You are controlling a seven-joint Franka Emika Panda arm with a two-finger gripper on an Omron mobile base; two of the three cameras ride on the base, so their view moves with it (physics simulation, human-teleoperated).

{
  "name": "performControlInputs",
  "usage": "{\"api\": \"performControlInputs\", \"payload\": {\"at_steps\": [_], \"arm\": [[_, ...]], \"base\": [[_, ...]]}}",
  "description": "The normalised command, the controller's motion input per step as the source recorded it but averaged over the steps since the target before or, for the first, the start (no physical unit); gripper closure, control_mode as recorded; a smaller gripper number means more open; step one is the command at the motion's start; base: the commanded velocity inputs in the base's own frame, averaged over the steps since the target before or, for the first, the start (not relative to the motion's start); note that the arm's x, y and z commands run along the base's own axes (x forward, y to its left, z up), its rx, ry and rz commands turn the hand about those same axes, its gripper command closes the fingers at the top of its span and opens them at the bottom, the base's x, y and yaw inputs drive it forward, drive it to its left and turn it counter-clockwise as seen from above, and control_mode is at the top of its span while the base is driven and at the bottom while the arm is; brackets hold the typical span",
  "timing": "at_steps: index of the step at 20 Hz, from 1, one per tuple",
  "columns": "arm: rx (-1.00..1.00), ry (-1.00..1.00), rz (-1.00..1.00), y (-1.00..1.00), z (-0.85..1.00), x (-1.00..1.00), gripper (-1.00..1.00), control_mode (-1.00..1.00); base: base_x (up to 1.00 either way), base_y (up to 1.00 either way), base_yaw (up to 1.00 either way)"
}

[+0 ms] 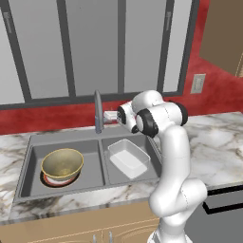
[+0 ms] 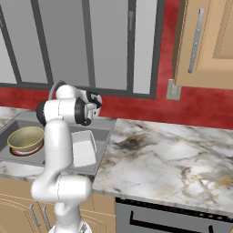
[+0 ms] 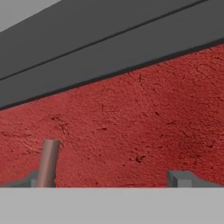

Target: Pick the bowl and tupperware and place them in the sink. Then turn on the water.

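The bowl point(image 1: 62, 163) sits in the sink's point(image 1: 66, 191) left basin, the tupperware point(image 1: 128, 157) in its right. The jaws are spread beside the faucet point(image 1: 98, 112), gripping nothing. No writing is readable.

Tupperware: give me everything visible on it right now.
The tupperware is a white, translucent rectangular container with rounded corners and low walls, plastic by its look, with no lid. It sits open side up and appears empty, resting at a slant to the walls on the floor of the right basin of the grey sink. Nothing grips it. In the right base view the arm hides part of it.
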Motion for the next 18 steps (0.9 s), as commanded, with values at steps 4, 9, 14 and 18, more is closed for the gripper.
{"api": "performControlInputs", "payload": {"at_steps": [4,9,14,18], "arm": [[0.05,0.00,-0.06,-0.50,-0.30,0.00,-1.00,-1.00],[0.06,0.00,-0.06,-0.52,-0.33,0.00,-1.00,-1.00],[0.08,0.01,-0.07,-0.56,-0.34,0.00,-1.00,-1.00],[0.09,0.02,-0.07,-0.57,-0.29,0.00,-1.00,-1.00]], "base": [[0.00,0.00,0.00],[0.00,0.00,0.00],[0.00,0.00,0.00],[0.00,0.00,0.00]]}}
